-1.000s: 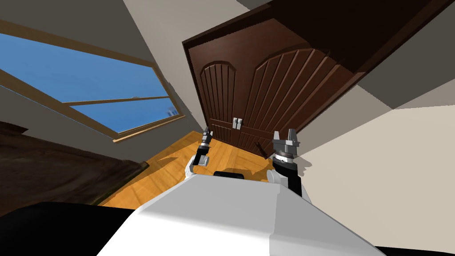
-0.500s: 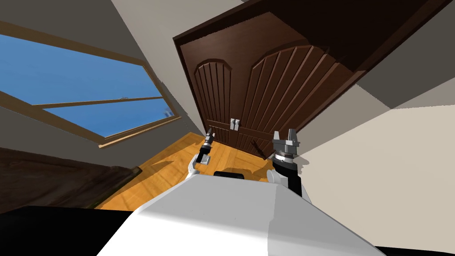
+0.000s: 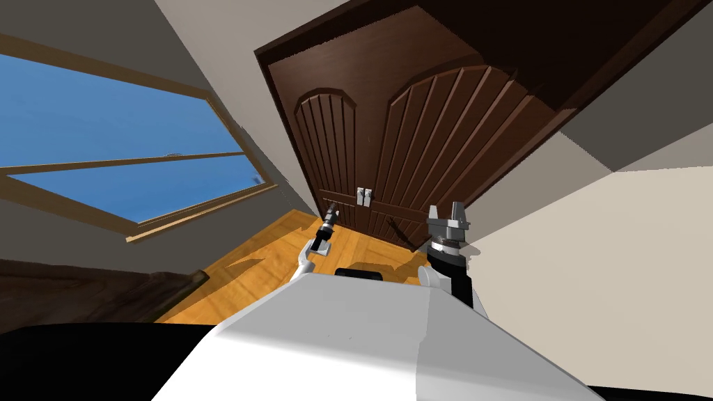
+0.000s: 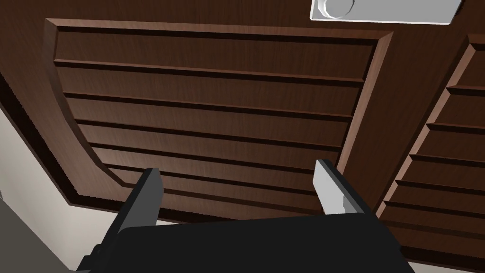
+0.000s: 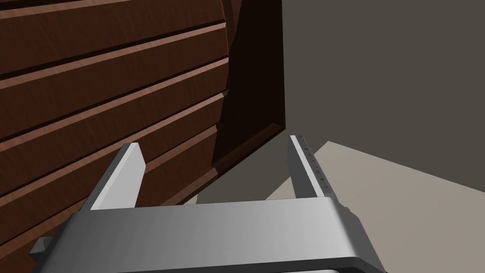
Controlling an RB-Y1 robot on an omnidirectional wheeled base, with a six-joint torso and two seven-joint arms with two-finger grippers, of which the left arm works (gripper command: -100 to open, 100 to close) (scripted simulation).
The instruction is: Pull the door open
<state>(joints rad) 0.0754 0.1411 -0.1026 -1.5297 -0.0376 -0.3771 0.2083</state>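
**Left tool closing in on the door handle**

The left tool (image 4: 237, 170) is released. Its two fingers stand wide apart with nothing between them, facing the slatted brown front of the door (image 3: 418, 132), which stands shut straight ahead. The handle (image 4: 386, 10), a pale grey plate with a round knob, lies beyond the fingertips and off toward the lighter finger's side, so it is not yet within the grip. The right tool (image 5: 214, 143) is also released and empty, pointing at the door's outer edge and the grey wall (image 5: 379, 71) beside it.

The step in hand looks like the reach. To do it well:
- Keep the fingers apart and shift the tool until the knob lies between them.
- Square the wrist to the plate, then clench firmly before pulling.
- Let the pull follow the door's swing rather than drag straight back, or the thin fingers may slip off.
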